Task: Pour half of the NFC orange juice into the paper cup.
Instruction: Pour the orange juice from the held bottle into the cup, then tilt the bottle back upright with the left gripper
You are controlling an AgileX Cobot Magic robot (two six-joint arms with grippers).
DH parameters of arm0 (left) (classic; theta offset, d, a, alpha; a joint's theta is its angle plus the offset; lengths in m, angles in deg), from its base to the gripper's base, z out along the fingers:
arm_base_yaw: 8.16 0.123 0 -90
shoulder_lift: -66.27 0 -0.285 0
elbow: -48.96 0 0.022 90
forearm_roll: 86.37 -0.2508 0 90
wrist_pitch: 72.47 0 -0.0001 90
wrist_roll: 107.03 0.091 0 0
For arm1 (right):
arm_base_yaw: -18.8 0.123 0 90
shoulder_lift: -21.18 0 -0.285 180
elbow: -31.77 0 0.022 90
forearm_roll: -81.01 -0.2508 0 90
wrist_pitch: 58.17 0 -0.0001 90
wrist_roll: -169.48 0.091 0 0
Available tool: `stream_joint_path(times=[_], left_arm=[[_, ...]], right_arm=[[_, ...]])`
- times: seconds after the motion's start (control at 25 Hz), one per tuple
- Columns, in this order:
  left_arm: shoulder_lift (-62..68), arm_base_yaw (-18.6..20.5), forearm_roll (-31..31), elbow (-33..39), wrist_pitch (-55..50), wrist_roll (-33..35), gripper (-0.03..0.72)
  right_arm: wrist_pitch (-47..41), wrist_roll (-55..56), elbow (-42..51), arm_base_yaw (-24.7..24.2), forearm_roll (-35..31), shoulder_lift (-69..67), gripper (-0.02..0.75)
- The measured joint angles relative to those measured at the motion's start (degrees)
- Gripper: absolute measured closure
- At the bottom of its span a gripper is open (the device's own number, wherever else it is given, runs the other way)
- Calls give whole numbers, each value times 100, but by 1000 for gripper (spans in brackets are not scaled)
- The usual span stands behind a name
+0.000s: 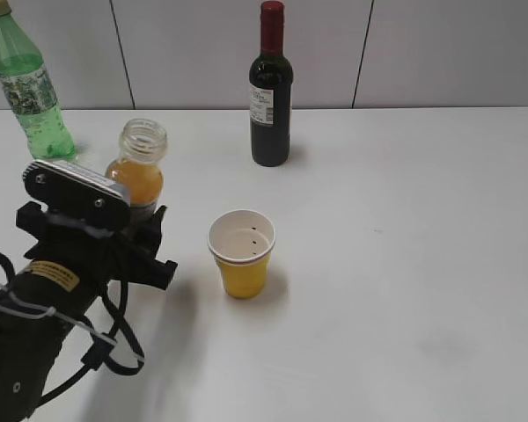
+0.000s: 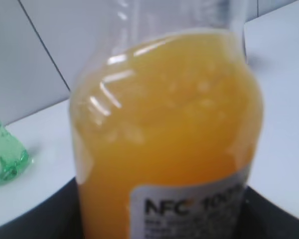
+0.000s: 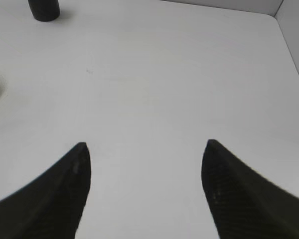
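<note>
Much bare table (image 1: 422, 264) lies right of the paper cup (image 1: 241, 253).

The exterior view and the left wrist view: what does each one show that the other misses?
Only the exterior view shows the yellow paper cup, the dark wine bottle, the juice bottle's open neck and the left end effector around the bottle's lower part. Only the left wrist view shows the printed NFC label up close. Both share the orange juice bottle, the green soda bottle and the white table.
</note>
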Motion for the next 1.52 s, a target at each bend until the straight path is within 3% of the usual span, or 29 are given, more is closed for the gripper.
stream_joint_path(times=[1.52], left_arm=[[0, 0, 333, -483, -190, 3797, 222]], right_arm=[[0, 6, 0, 0, 0, 0, 210]])
